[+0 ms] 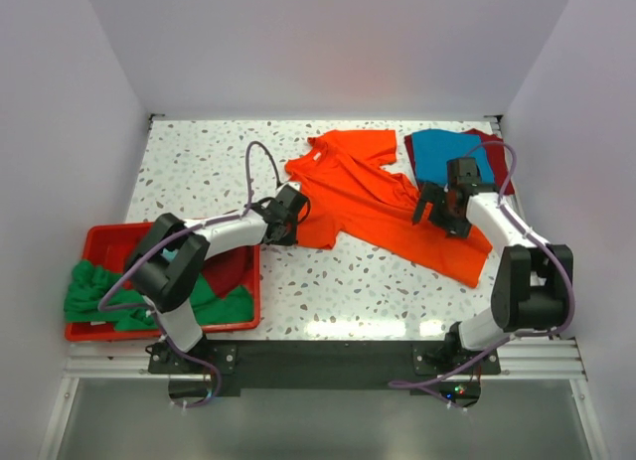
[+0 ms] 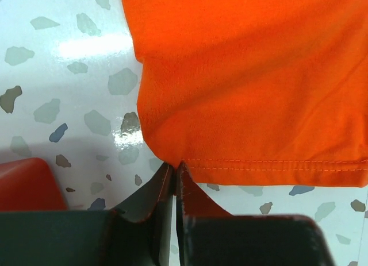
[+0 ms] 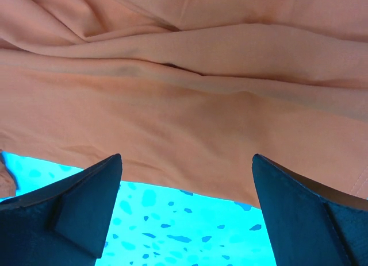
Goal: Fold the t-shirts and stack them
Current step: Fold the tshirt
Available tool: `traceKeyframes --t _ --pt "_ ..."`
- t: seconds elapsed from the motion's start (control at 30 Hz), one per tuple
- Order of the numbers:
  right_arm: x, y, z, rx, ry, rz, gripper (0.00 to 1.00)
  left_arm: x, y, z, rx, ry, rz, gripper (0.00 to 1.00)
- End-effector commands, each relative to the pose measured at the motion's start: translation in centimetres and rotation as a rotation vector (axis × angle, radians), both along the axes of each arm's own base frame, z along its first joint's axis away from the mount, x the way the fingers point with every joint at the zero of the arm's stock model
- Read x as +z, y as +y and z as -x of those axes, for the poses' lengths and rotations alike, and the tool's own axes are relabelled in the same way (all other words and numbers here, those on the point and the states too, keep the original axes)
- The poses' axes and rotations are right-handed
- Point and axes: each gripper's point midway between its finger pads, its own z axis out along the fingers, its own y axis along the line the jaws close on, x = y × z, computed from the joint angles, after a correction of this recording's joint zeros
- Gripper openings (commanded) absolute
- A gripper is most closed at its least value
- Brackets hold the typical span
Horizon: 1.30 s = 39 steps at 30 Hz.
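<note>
The orange t-shirt (image 1: 368, 197) lies spread and wrinkled across the middle of the table. My left gripper (image 1: 288, 220) is shut on the shirt's near sleeve, at the hem corner (image 2: 175, 162); the hem runs right from the fingertips. My right gripper (image 1: 434, 210) is open and empty, low over the shirt's right edge; the cloth (image 3: 190, 122) fills the view beyond its fingers (image 3: 86, 191). A folded blue t-shirt (image 1: 449, 152) lies on a dark red one (image 1: 502, 162) at the back right. A green t-shirt (image 1: 99, 291) and a dark red one (image 1: 229, 266) lie in the red bin.
The red plastic bin (image 1: 104, 236) stands at the table's front left, beside the left arm. White walls close in the table on three sides. The speckled tabletop (image 1: 338, 291) shows in front of the orange shirt.
</note>
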Motion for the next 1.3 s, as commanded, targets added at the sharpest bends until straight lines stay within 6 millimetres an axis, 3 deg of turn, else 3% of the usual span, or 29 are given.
traceKeyframes --t 0.0,0.07,0.13,0.23,0.43,0.57,0.6,0.67,0.83,1.0,1.1,1.27 --pt "1.1 -0.2 0.5 0.006 -0.02 0.006 0.99 -0.2 -0.1 -0.2 0.006 0.001 0.007 0.07" --pt "1.4 -0.6 1.0 -0.011 -0.016 0.025 0.99 0.2 -0.1 -0.3 0.003 -0.002 0.005 0.0" --pt "1.9 -1.3 1.5 -0.035 -0.019 0.054 0.99 1.0 -0.4 -0.6 -0.003 -0.012 0.015 0.0" --pt "2.5 -3.2 3.6 -0.113 0.014 0.142 0.99 2.9 -0.7 -1.1 -0.013 -0.047 0.035 0.0" --pt "1.0 -6.0 8.5 -0.296 0.073 0.133 0.95 6.5 -0.2 -2.2 -0.003 -0.125 0.074 0.0" --pt "-0.8 -6.4 11.2 -0.387 0.152 0.097 0.81 7.6 -0.1 -2.2 -0.001 -0.166 0.113 0.0" --pt "-1.3 -6.4 11.6 -0.403 0.173 0.087 0.72 7.6 -0.3 -2.1 -0.008 -0.166 0.131 0.0" --pt "-2.2 -6.2 12.3 -0.435 0.21 0.041 0.64 7.9 -0.3 -2.2 -0.004 -0.176 0.16 0.0" --pt "-3.2 -7.6 12.9 -0.51 0.264 0.034 0.49 8.7 -0.9 -2.3 -0.013 -0.195 0.215 0.0" --pt "-2.3 -9.7 12.5 -0.572 0.249 0.064 0.46 8.4 -0.6 -2.6 -0.009 -0.185 0.227 0.0" --pt "-2.3 -10.0 12.7 -0.584 0.262 0.074 0.43 7.9 0.2 -2.8 0.006 -0.177 0.228 0.0" --pt "-3.9 -9.5 13.1 -0.6 0.298 0.05 0.35 7.9 1.3 -3.0 0.023 -0.183 0.227 0.0"
